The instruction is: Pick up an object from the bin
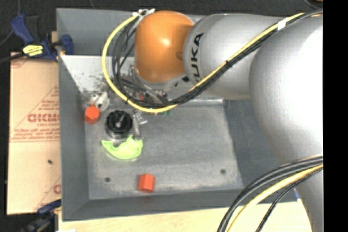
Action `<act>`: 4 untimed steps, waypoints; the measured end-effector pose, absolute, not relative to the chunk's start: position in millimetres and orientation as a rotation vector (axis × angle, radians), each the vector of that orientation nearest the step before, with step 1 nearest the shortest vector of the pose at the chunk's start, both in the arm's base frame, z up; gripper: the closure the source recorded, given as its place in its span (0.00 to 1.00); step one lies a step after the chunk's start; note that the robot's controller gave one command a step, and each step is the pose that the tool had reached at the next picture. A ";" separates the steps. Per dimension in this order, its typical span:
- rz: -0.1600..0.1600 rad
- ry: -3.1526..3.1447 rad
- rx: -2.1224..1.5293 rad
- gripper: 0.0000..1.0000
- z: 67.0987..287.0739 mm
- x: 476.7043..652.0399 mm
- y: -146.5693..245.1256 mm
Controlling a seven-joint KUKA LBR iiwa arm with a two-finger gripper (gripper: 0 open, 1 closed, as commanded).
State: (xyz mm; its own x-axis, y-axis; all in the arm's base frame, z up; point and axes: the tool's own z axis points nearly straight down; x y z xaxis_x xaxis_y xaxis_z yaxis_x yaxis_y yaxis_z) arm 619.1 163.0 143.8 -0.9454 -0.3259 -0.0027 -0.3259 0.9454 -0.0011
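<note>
- The silver arm (244,57) reaches in from the right, across the bin's back half. Its orange dome-shaped wrist cover (159,45), looped by yellow and black cables (117,46), hangs over the back left part of the floor.
- The gripper (126,112) sits below that cover, mostly hidden by it. Whether it is open or closed cannot be told, and nothing can be seen in its grasp.
- Just under it lies a black round piece with a shiny centre (118,121), touching or nearly touching the gripper's lower end.
- A lime-green crescent-shaped plastic piece (124,149) lies just in front of the black piece, its edge meeting or slightly overlapping it.
- A small orange block (92,113) sits at the foot of the left wall, near the black piece but apart from it.
- A small white-and-silver piece (99,99) lies just behind that block, by the back left corner.
- A second orange cube-like block (145,182) stands alone near the front wall.
- The grey metal bin (196,144) has bare floor across its centre and right half.
</note>
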 end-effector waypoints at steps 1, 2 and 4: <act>0.004 3.034 -0.783 0.00 84.0 615.5 171.7; 0.002 2.953 -1.000 1.00 80.9 629.5 161.5; 0.002 2.899 -1.119 1.00 90.0 635.0 153.3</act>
State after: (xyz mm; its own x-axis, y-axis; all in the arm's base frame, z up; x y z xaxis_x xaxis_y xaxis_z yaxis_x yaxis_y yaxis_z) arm 635.0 153.3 90.0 -0.7403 -0.6715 -0.0321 -0.6716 0.7409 -0.0112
